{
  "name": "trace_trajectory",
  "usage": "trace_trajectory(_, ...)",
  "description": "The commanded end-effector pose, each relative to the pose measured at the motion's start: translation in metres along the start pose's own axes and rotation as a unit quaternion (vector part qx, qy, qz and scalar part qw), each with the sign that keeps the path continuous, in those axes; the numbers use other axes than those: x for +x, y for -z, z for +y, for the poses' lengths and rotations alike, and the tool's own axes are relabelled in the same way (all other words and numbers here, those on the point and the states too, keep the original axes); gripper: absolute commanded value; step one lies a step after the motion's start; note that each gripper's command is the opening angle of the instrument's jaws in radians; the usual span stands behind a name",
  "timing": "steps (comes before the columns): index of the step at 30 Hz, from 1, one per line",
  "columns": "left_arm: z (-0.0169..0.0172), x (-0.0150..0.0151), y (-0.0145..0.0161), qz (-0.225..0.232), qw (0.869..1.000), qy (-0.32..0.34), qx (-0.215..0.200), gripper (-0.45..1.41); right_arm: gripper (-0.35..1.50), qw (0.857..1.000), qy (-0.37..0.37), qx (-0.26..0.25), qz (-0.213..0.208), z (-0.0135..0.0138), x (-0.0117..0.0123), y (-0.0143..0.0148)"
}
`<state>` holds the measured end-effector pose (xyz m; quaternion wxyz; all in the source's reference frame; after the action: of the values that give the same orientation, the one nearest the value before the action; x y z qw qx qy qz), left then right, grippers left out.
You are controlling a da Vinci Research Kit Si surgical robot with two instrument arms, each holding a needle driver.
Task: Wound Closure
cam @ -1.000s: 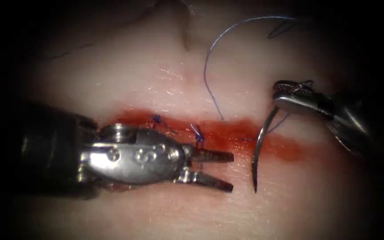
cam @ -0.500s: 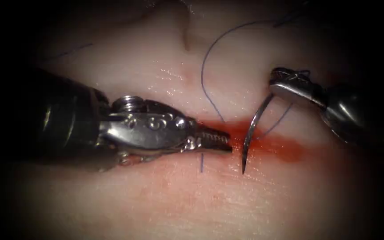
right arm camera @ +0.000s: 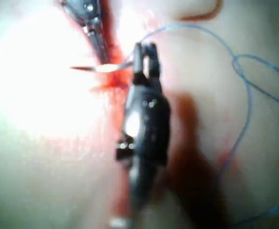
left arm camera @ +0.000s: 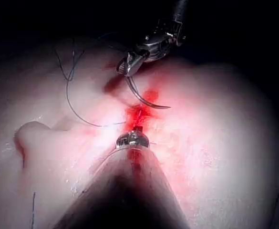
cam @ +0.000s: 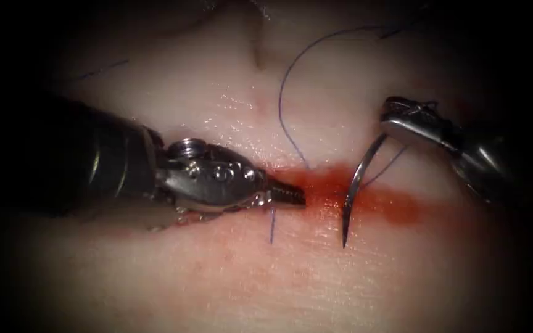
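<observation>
My right tool (cam: 396, 126) is shut on the curved needle (cam: 354, 188) close to its thread end. The needle arcs down across the red cut (cam: 390, 206), and its tip hangs free above the tissue (cam: 217, 111) on the near side. My left tool (cam: 294, 198) lies along the cut, left of the needle, jaws shut with nothing seen between them. Blue thread (cam: 282, 105) loops from the needle's end over the far tissue. The left wrist view has the right tool (left arm camera: 129, 64) holding the needle (left arm camera: 141, 98) beyond the left tool (left arm camera: 132, 140).
A short thread end (cam: 272, 225) hangs from an earlier stitch just below the left jaws. Red fluid fills the cut's right stretch. In the right wrist view the thread (right arm camera: 246, 86) curls beside the right tool (right arm camera: 144, 52), with the needle (right arm camera: 89, 68) and left tool (right arm camera: 94, 28) beyond.
The left tool's jaws went from open to shut, rose onto the cut, then drew back slightly left. The right tool carried the needle up and left, then settled a little lower.
</observation>
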<state>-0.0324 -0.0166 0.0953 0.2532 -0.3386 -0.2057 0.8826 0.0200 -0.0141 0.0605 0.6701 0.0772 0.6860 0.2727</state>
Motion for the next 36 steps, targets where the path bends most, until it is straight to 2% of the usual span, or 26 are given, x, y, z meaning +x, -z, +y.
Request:
trace_trajectory(1, 0.0002, -0.0003, -0.0009, -0.001, 1.0, 0.001, -0.001, -0.1, -0.35, 1.0, -0.002, 0.001, 0.0, -0.0006, -0.0009, -0.0005)
trace_trajectory(6, -0.0004, -0.0003, -0.0014, -0.001, 1.0, 0.001, 0.002, -0.11, -0.35, 1.0, -0.002, 0.001, 0.0, -0.0007, -0.001, -0.0008)
trace_trajectory(13, -0.0023, -0.0019, -0.003, -0.007, 1.0, 0.001, 0.005, -0.16, -0.35, 1.0, -0.002, 0.0, 0.001, -0.0009, -0.001, -0.001)
trace_trajectory(18, -0.0032, -0.0024, -0.0035, -0.026, 1.0, 0.001, 0.011, -0.18, -0.35, 1.0, -0.002, 0.001, 0.003, -0.001, -0.001, -0.0011)
trace_trajectory(22, -0.0033, -0.0023, -0.004, -0.045, 0.999, 0.0, 0.014, -0.28, -0.35, 1.0, -0.001, 0.001, 0.003, -0.0011, -0.0011, -0.0013)
trace_trajectory(27, -0.0029, -0.0021, -0.0047, -0.08, 0.997, 0.002, -0.007, -0.42, -0.35, 1.0, -0.001, 0.004, 0.003, -0.001, -0.0011, -0.0014)
trace_trajectory(36, -0.0017, -0.0023, -0.0055, -0.15, 0.987, -0.004, -0.063, -0.43, -0.35, 0.998, 0.056, -0.019, 0.0, 0.0002, -0.0012, -0.0019)
